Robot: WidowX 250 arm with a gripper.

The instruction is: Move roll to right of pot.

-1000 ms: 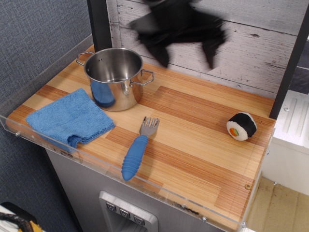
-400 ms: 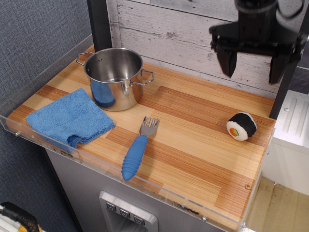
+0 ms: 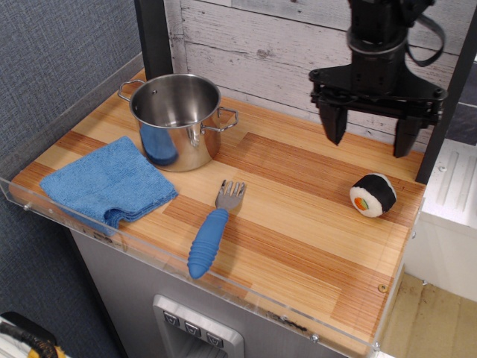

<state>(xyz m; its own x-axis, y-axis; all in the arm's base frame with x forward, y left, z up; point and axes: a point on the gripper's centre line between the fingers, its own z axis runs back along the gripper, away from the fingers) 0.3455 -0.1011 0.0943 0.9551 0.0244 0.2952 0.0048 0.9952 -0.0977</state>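
roll [image 3: 373,195]: lies on its side at the right end of the tabletop [image 3: 298,224], well apart from the pot [image 3: 177,119]. hand [image 3: 370,136]: above it, fingers spread wide, holding nothing; roll sits below and between them.

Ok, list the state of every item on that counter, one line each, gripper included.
gripper: open, empty, hanging above the roll.
sushi roll: lying on the counter near the right edge, ungrasped, far from the pot.
steel pot: upright, no lid, nothing visible inside.
blue towel: folded, lying flat beside the pot.
blue-handled fork: lying flat, tines toward the pot.
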